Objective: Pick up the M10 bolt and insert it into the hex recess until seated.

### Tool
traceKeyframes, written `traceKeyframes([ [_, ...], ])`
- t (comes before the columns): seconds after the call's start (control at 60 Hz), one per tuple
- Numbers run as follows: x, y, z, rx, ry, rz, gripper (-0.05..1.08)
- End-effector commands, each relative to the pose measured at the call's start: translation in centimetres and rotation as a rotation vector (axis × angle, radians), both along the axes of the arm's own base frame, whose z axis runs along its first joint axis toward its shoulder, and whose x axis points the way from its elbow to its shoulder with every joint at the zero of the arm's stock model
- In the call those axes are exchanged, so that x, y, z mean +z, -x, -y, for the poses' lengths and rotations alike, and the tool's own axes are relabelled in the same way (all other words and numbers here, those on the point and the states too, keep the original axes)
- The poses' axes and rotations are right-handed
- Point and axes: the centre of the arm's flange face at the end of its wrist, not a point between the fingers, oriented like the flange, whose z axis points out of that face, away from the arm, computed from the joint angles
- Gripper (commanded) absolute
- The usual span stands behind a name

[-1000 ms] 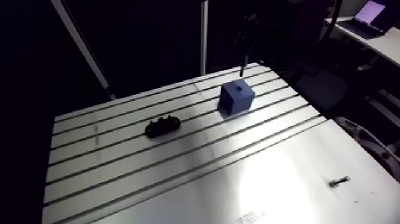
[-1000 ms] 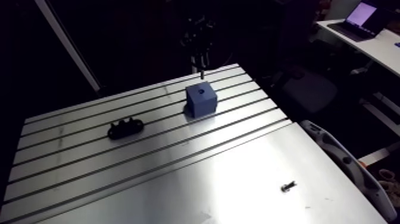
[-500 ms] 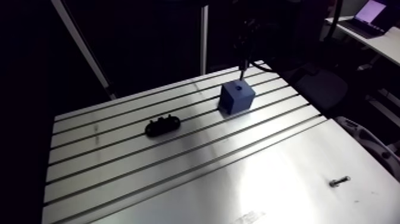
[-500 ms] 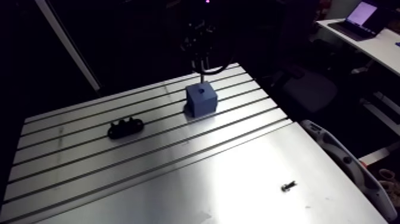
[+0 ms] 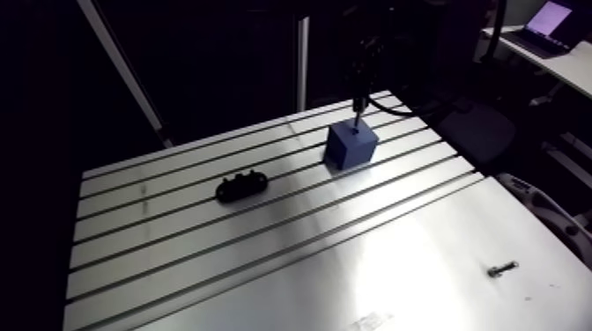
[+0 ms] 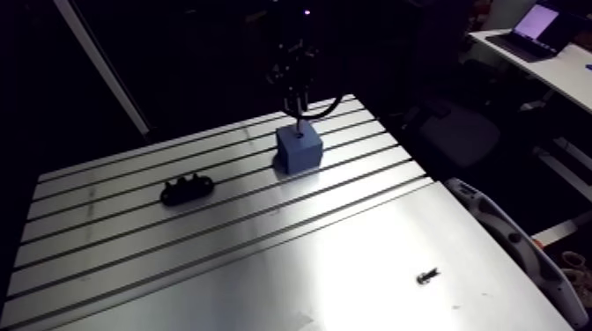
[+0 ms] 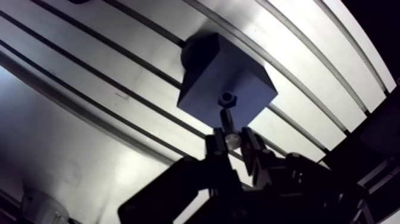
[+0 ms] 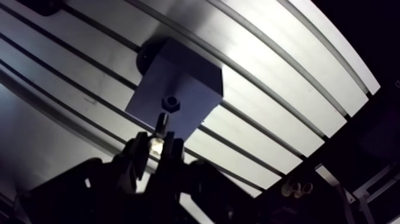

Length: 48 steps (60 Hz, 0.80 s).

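Slotted table (image 5: 176,264) in dim light — black part (image 5: 240,186) at left, blue block (image 5: 348,151) right of it, hex recess (image 7: 227,98) on top. Above it, gripper (image 7: 232,137) clamped on M10 bolt (image 7: 225,123), tip just at the recess. Far right — small loose screw (image 5: 502,268).

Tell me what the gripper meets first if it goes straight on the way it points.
The bolt in the gripper would reach the blue block first, its tip landing at or very near the hole in the block's top. Alignment looks close, though depth is hard to judge.
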Motion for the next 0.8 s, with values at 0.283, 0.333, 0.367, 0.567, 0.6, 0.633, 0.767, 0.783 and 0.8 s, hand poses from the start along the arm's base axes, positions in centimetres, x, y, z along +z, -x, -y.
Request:
traceKeyframes([
  [0.283,-0.23,0.22,0.04,0.008,-0.006,-0.025,0.9],
  [0.333,-0.3,0.23,0.03,0.008,-0.007,-0.023,0.9],
  [0.367,-0.32,0.23,0.02,0.008,-0.007,-0.023,0.9],
  [0.567,-0.25,0.22,-0.2,0.006,-0.008,-0.023,0.9],
  [0.6,-0.31,0.18,-0.18,0.006,-0.008,-0.022,0.9],
  [0.633,-0.31,0.18,-0.18,0.006,-0.008,-0.022,0.9],
  [0.767,-0.41,0.19,-0.19,0.005,-0.008,-0.021,0.9],
  [0.783,-0.41,0.19,-0.19,0.005,-0.008,-0.021,0.9],
  [0.8,-0.47,0.16,-0.17,0.005,-0.007,-0.02,0.9],
])
